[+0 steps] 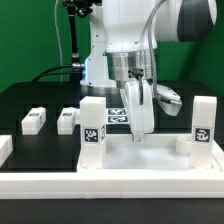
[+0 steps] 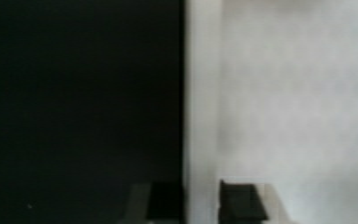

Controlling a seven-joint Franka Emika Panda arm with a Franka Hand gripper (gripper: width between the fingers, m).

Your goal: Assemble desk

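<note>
Two loose legs first, at the exterior view's left: the first loose leg (image 1: 33,120), then the second loose leg (image 1: 68,118) just beside it. Lie flat on the black desk (image 1: 30,100), tags showing, well apart from the jaws.

Further along, the left upright leg (image 1: 92,120), tag facing the camera. Stands at the left end of the tray-like top (image 1: 160,158), a white tray filling the near middle and right of the view. Just behind that leg, a glimpse of the marker board (image 1: 118,118), flat on the desk.

Next, the jaws, pointing straight down from the arm (image 1: 135,30) over the far side of the top. Sit between the two upright legs, nearer the left one, and reach down to the far raised rim (image 2: 201,100). In the wrist view, closed on that thin white rim, a dark fingertip (image 2: 243,198) on either side of it. Pale inside of the top on one side of the rim, black desk on the other.

At the right end of the top, the right upright leg (image 1: 203,122), tag also facing forward.

Along the front, a long white rail (image 1: 110,186), just beside the near edge of the top.
</note>
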